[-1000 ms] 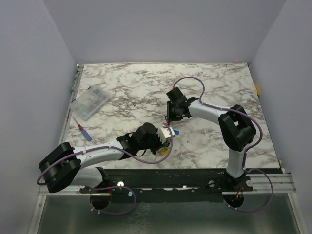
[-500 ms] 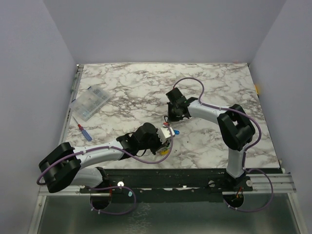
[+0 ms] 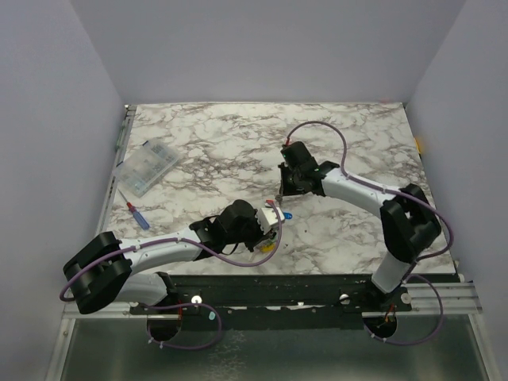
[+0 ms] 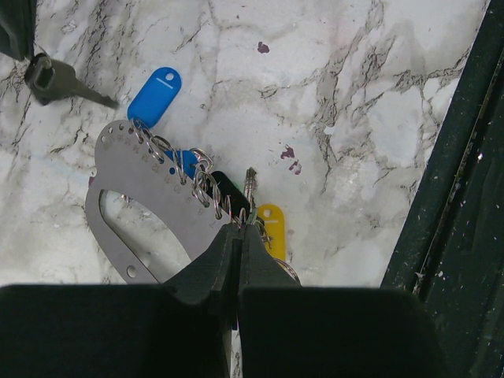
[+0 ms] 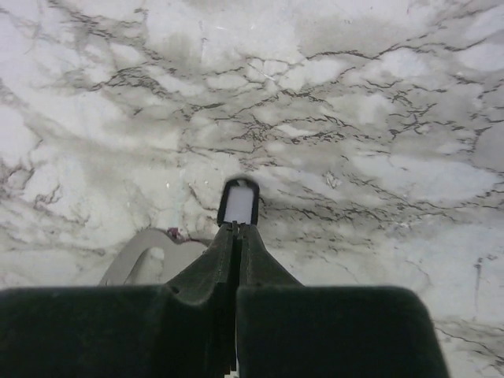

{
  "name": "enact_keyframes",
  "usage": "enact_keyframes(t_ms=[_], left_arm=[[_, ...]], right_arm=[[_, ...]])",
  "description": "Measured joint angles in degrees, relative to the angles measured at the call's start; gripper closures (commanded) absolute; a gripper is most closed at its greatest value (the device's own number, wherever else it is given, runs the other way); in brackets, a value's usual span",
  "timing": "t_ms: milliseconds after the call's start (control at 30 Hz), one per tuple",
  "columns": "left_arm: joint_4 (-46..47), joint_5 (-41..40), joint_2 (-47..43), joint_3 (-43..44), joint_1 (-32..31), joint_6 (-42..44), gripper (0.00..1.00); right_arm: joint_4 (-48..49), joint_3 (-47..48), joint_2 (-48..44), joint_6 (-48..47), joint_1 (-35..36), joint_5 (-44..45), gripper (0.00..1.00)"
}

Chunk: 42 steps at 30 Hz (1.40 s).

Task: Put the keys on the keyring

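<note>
Left gripper [image 4: 239, 236]: jaws together, pinching grey perforated plate [image 4: 126, 189] at its edge;
Right gripper [image 5: 236, 228]: jaws clamped on dark-headed key [image 4: 51, 79];
Blue-headed key [image 4: 154, 96]: beside plate's wire rings [image 4: 201, 161]

The left arm [image 3: 159, 250] is lying low, left gripper [image 4: 239, 230] pinching shut. The right arm [image 3: 357, 186] is angling inward, right gripper [image 5: 235, 230] clamping shut.

Most of the keys [image 4: 250, 189] are bunched on small wire coils along the edge of a holed plate [image 4: 134, 197]: a blue tag [image 4: 154, 96], a yellow tag [image 4: 272, 228], a dark head [image 4: 228, 189] and a bare silvery blade. The keyring [image 4: 201, 160] is somewhere in those coils (can't pick it out cleanly). One dark-headed key [image 4: 51, 79] sits apart from the bunch, pinched by its head in the right gripper [image 5: 236, 230].
</note>
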Motion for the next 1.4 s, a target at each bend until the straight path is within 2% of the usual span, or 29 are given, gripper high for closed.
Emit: enact_keyframes(t_ms=[167, 367, 667, 1033, 1400], left_arm=[[0.0, 0.0, 0.0, 0.0, 0.0, 0.0, 1.00], [0.0, -0.2, -0.1, 0.0, 0.0, 0.0, 1.00], [-0.1, -0.5, -1.2, 0.0, 0.0, 0.6, 1.00], [-0.2, -1.3, -3.1, 0.0, 0.0, 1.7, 1.00], [-0.2, -1.6, -3.3, 0.0, 0.0, 1.9, 1.00]], right_arm=[[3.3, -6.4, -10.2, -5.4, 0.0, -0.8, 0.99], [5.7, -12.3, -17.6, -10.5, 0.0, -4.2, 0.99], [6.2, -17.3, -29.6, -19.1, 0.0, -16.0, 0.99], [6.0, -21.8, -32.2, -23.6, 0.3, -33.6, 0.99], [7.6, -26.7, -34.9, -20.6, 2.5, -38.6, 0.99]])
